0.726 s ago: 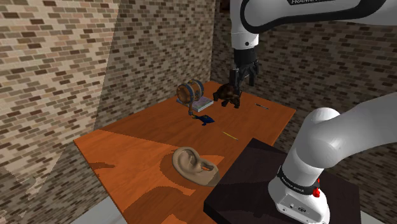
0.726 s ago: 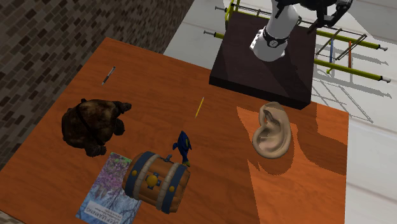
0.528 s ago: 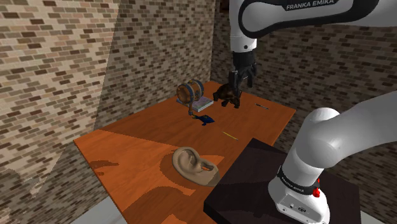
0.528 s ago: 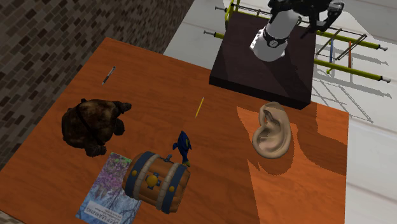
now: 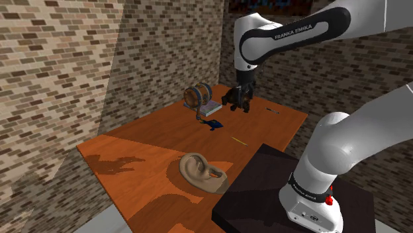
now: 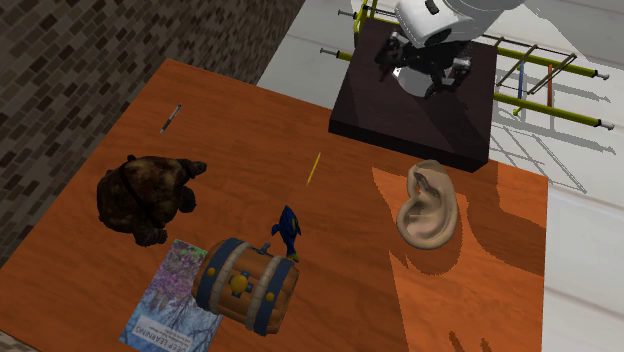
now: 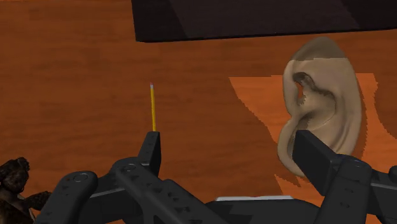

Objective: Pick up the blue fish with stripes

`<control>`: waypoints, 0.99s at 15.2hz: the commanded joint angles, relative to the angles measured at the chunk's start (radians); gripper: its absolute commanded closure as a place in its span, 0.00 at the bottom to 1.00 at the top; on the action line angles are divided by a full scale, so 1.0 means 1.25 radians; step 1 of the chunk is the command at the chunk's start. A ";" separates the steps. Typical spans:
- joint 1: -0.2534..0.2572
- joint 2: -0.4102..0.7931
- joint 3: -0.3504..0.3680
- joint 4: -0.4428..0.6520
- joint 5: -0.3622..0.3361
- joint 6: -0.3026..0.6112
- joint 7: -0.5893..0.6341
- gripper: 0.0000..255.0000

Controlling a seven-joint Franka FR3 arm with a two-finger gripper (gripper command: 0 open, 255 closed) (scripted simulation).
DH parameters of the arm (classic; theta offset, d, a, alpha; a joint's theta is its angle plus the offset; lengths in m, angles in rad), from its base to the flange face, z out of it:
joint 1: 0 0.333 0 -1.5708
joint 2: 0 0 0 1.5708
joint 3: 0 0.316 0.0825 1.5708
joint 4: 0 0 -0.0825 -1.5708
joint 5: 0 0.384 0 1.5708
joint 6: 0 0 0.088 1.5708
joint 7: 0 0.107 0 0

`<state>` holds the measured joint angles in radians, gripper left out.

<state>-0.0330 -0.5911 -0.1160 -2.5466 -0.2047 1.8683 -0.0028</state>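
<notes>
Blue fish (image 6: 289,228) just beside barrel (image 6: 245,283), untouched | step: approach | gripper (image 7: 230,143) spread open, empty, well apart from barrel | next: travel over fish, then descend.

In the wrist view the turtle (image 7: 11,184) is cut off by the edge, and my hand (image 7: 230,149) hides the lower end of the ear model (image 7: 321,102). From the shoulder view I can't make out stripes on the blue fish (image 5: 213,123).

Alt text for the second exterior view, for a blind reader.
A blue fish sits on an orange table beside a barrel, with a turtle, booklet, pencil and ear model around. The black pincer shows near the top edge.
</notes>
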 commanded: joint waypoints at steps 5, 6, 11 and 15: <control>-0.006 0.146 -0.061 -0.009 -0.040 0.203 -0.088 0.00; -0.006 0.175 -0.071 -0.005 -0.044 0.235 -0.103 0.00; -0.003 0.328 -0.113 0.034 -0.042 0.386 -0.184 0.00; -0.002 0.459 -0.134 0.088 -0.011 0.491 -0.261 0.00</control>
<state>-0.0364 -0.0733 -0.2763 -2.4596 -0.2326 2.4382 -0.3008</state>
